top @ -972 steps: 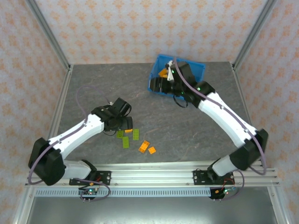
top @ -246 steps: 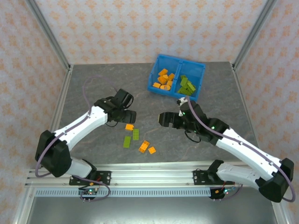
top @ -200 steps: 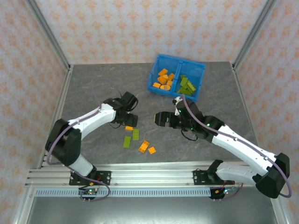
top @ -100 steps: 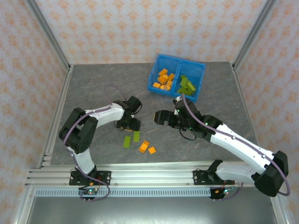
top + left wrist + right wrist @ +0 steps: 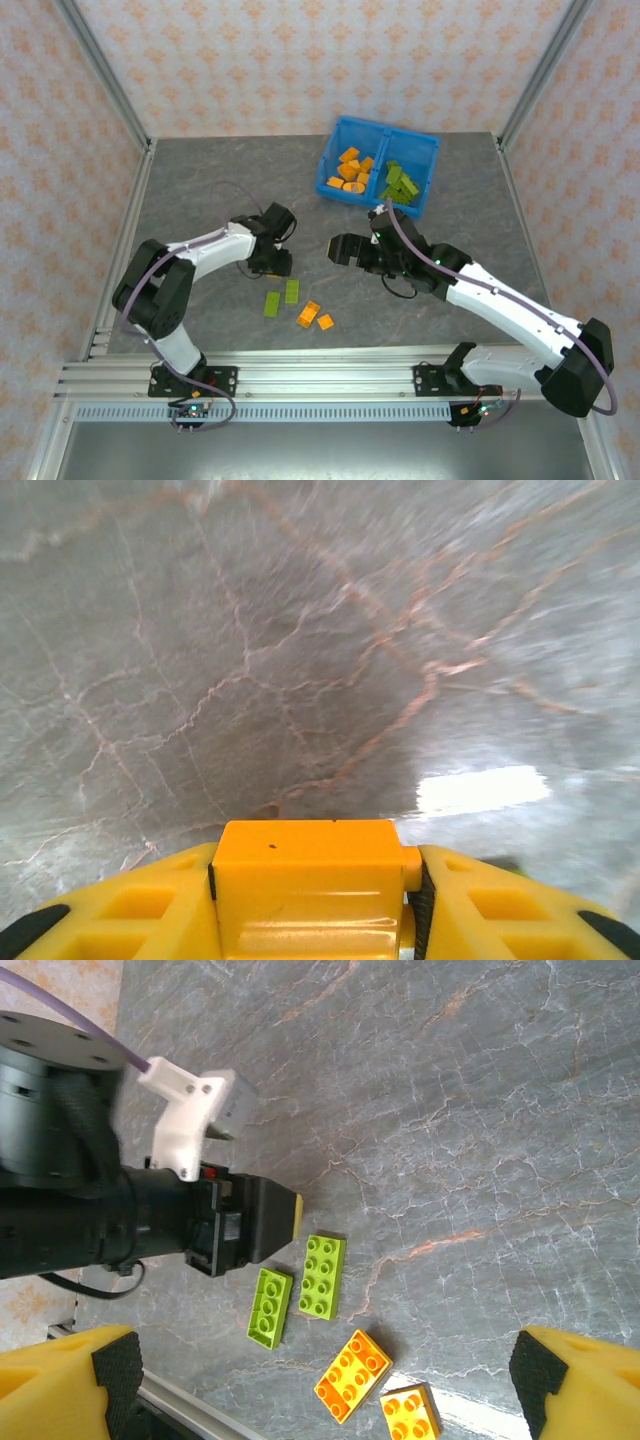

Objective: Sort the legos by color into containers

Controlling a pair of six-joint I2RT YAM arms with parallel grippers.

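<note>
**Q:** Orange brick (image 5: pixel 305 875): where is it, and what holds it?

**A:** I have it pinched in the left gripper (image 5: pixel 272 263), one finger (image 5: pixel 120 920) pressed to each side. I cannot tell whether it is clear of the table (image 5: pixel 200 190).

**Q:** And its destination?

**A:** From that gripper the blue bin (image 5: pixel 390 130) lies between 1 and 2 o'clock in the top view, well apart. Its left compartment (image 5: pixel 330 160) holds the orange pieces and is the nearer of the two. I judge the carry runs along that line.

**Q:** Anything close to the line?

**A:** My right gripper (image 5: pixel 338 248), jaws spread wide and empty, hangs at 3 o'clock from the left one, on the 4 o'clock side of the path.

**Q:** Its own nearest work?

**A:** Four loose pieces at its 7 o'clock. Two are green bricks (image 5: pixel 322 1276), with long axes roughly 12 to 6 in the top view. The other two are loose orange bricks (image 5: pixel 352 1375).
</note>
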